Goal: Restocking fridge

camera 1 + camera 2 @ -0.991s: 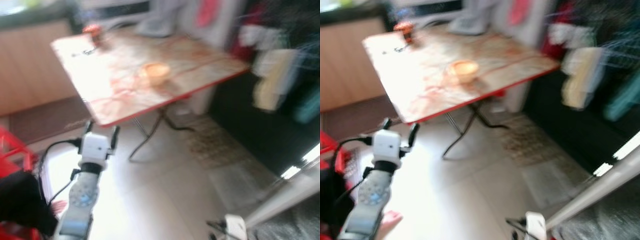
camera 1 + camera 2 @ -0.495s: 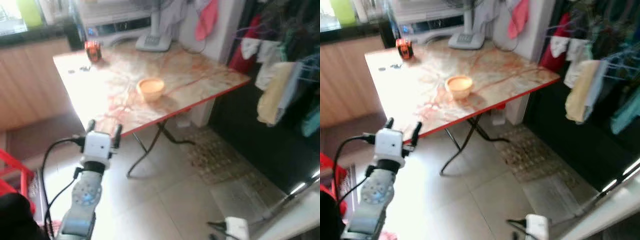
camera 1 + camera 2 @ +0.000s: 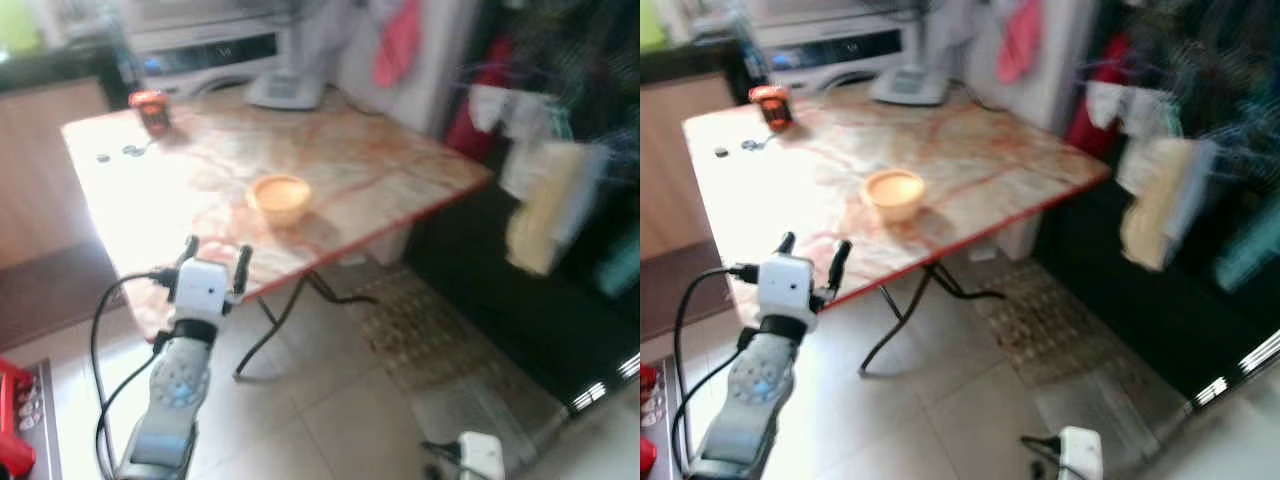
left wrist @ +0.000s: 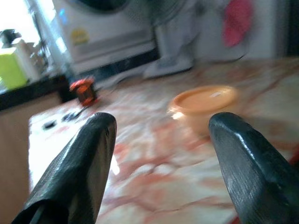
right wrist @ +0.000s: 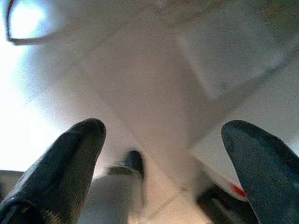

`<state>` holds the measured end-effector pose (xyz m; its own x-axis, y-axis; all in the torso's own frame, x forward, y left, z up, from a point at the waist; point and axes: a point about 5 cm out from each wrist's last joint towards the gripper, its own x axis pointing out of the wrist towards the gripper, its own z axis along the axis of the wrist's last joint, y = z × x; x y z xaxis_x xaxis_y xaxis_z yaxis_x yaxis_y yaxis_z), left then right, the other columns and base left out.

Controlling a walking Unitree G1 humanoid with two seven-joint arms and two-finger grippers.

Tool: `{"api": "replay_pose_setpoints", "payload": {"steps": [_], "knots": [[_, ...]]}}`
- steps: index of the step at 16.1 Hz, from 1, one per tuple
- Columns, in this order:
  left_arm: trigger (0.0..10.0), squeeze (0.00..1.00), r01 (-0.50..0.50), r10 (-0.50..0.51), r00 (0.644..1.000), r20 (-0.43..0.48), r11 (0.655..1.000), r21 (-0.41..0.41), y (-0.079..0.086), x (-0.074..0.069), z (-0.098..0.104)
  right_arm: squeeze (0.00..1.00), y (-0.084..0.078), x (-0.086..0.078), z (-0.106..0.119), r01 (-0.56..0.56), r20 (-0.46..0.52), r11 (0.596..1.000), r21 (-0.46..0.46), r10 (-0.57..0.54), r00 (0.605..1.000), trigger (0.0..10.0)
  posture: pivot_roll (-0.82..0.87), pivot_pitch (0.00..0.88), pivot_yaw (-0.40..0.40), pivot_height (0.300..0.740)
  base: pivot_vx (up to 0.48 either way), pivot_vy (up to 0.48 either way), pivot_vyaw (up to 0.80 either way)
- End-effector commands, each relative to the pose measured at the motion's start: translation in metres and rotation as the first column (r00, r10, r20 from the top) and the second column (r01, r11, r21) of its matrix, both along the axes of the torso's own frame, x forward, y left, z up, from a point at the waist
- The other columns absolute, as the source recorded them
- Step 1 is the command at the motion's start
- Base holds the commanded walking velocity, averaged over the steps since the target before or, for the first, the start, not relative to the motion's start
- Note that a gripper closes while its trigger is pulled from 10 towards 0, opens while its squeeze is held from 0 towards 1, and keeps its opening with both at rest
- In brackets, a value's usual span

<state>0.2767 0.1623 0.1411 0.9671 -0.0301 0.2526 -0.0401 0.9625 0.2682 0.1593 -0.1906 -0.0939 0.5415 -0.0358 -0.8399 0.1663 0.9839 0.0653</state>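
An orange lidded tub [image 3: 279, 197] sits near the middle of a marble-patterned folding table [image 3: 400, 170] with a red edge. A small red-orange object [image 3: 150, 108] stands at the table's far left corner. My left gripper [image 3: 215, 252] is raised in front of the table's near edge, open and empty. In the left wrist view its fingers [image 4: 79, 172] frame the tub [image 4: 205, 105], which lies a good way ahead. My right arm [image 3: 480, 455] hangs low at the bottom, and the right gripper [image 5: 163, 144] is open over the floor tiles.
A fan base [image 3: 285, 90] stands on the table's far edge and a white appliance [image 3: 200, 55] behind the table. Clothes hang on a rack [image 3: 545, 200] at the right. A patterned mat [image 3: 430, 330] lies on the floor, crossed metal legs [image 3: 275, 320] under the table, something red [image 3: 15, 430] at lower left.
The whole picture has shifted, so the camera moved: the table now lies nearer and further left. My left gripper now overlaps the table's near edge, still open.
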Motion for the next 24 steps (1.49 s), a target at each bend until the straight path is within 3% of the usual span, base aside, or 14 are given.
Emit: {"api": "replay_pose_setpoints", "payload": {"steps": [1, 16, 18, 24], "knots": [[10.0, 0.0, 0.0, 0.0, 1.0, 0.01, 1.0, -0.015, 0.001, 0.001, 0.004, 0.0, 0.0, -0.001, 0.0, 0.004, 0.0, 1.0, 0.003, -0.004, 1.0, 10.0, -0.13, 0.032, -0.014, 0.74, 0.326, 0.0, 0.0], [10.0, 0.0, 0.006, -0.005, 1.0, 0.015, 1.0, -0.021, -0.001, 0.002, 0.007, 0.0, 0.0, 0.001, 0.001, -0.045, 0.005, 0.999, -0.017, 0.045, 0.999, 10.0, -0.12, 0.038, -0.015, 0.74, 0.328, 0.0, 0.0], [10.0, 0.0, 0.004, -0.004, 1.0, 0.017, 1.0, -0.02, 0.0, 0.003, 0.007, 0.0, 0.001, 0.001, 0.001, -0.059, 0.002, 0.998, -0.011, 0.059, 0.998, 10.0, -0.12, 0.039, -0.015, 0.74, 0.296, 0.0, 0.8], [10.0, 0.0, 0.035, -0.034, 0.999, 0.029, 0.998, -0.051, -0.003, 0.007, 0.015, 0.0, 0.001, 0.0, 0.0, -0.02, -0.001, 1.0, 0.0, 0.02, 1.0, 10.0, -0.12, 0.04, -0.013, 0.74, 0.0, 0.0, 0.0]]}}
